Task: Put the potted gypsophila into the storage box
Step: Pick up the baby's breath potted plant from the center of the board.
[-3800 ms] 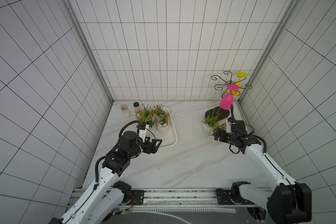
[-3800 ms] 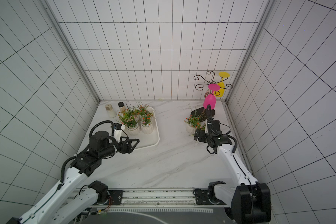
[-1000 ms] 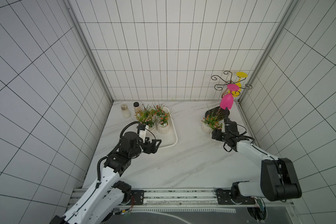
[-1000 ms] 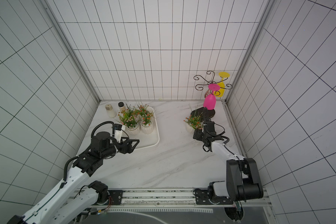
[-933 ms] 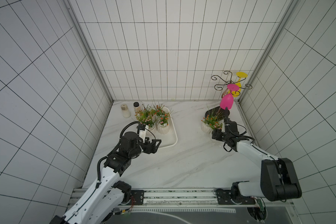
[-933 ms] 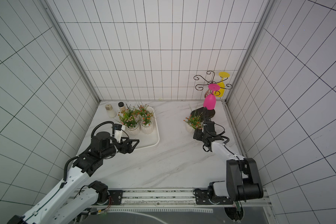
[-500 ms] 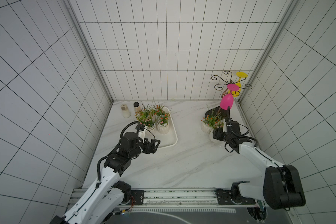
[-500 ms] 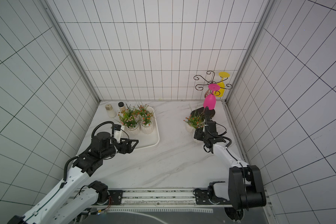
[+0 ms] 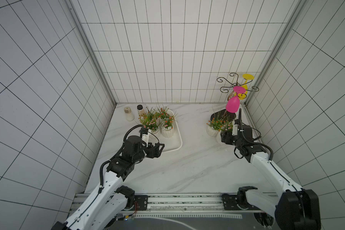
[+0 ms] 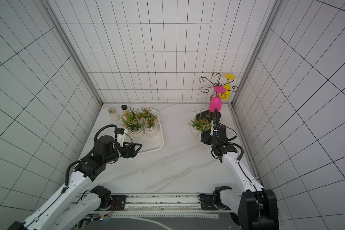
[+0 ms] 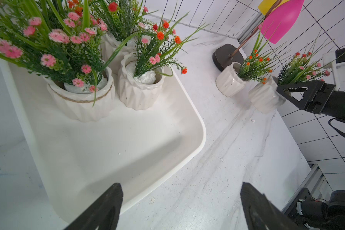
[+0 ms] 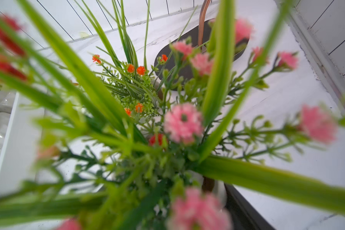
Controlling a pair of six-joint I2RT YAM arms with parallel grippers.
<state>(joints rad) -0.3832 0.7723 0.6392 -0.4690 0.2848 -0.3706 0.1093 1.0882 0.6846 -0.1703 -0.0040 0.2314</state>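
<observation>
The storage box (image 9: 179,137) carries several planted pots at its far end; the left gripper (image 9: 160,150) hovers at its near rim, jaws apart. The potted gypsophila (image 11: 265,97) stands on the marble well apart from the box, crowded by the stand base (image 11: 224,56) and an orange-flowered pot (image 11: 230,82), with the right gripper (image 9: 223,137) closing on it.

The marble bench (image 9: 187,169) bears the storage box (image 9: 174,142), two jars (image 9: 128,115), two loose potted gypsophila (image 11: 230,81) and, seemingly, a dark stand base (image 11: 223,57).

You're looking at a white tray (image 11: 137,143) on grey-veined white marble (image 11: 237,149), ribbed white pots (image 11: 141,93) of pink and orange flowers (image 11: 56,36), a pink glass (image 9: 232,105) and a yellow glass (image 9: 247,76).
</observation>
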